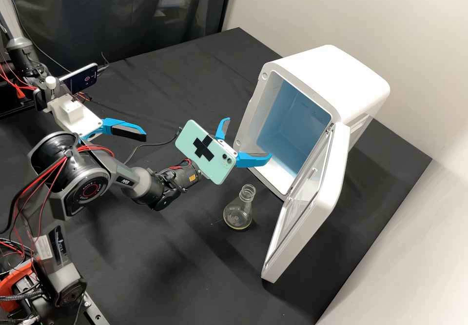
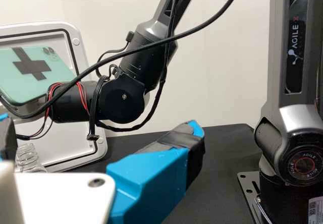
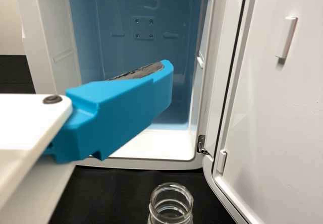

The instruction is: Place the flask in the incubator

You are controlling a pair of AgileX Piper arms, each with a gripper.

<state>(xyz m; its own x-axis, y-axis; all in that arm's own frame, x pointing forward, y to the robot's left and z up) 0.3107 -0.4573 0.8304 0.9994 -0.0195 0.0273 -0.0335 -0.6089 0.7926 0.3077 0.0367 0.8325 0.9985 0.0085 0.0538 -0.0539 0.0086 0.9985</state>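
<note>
The flask (image 1: 238, 210) stood upright on the black bench (image 1: 161, 266), nearest of the task's things. It was clear glass and nothing gripped it. Just beside it hung the incubator's open door (image 1: 304, 203), swung out toward the camera with its lower corner close to the bench.

Up and a touch farther back sat the right gripper (image 1: 248, 138). Its blue fingers were spread wide and empty, right at the mouth of the cavity, with a mint-green phone (image 1: 207, 150) strapped behind them on the wrist. The right wrist view looked straight into the blue interior, with the flask's rim directly below, so the pincer was above the flask and not around it.

Behind that was the white incubator (image 1: 336, 78) itself, standing upright, with a raised white lip along the bottom of its opening.

Farthest off, at the back left, the left gripper (image 1: 131, 131) hung over the bench, well apart from everything. Whether it was spread or pressed together, I could not tell.

The trouble I'd expect starts with the pick. The neck is narrow and smooth, and a close that lands off-centre could tip the flask or let it slip. The door is near enough that a finger coming down could nudge it, or push the flask into it. On the carry-in, the flask's wide base could catch on that lower lip, and the phone could clip the frame if the wrist goes in deep.
</note>
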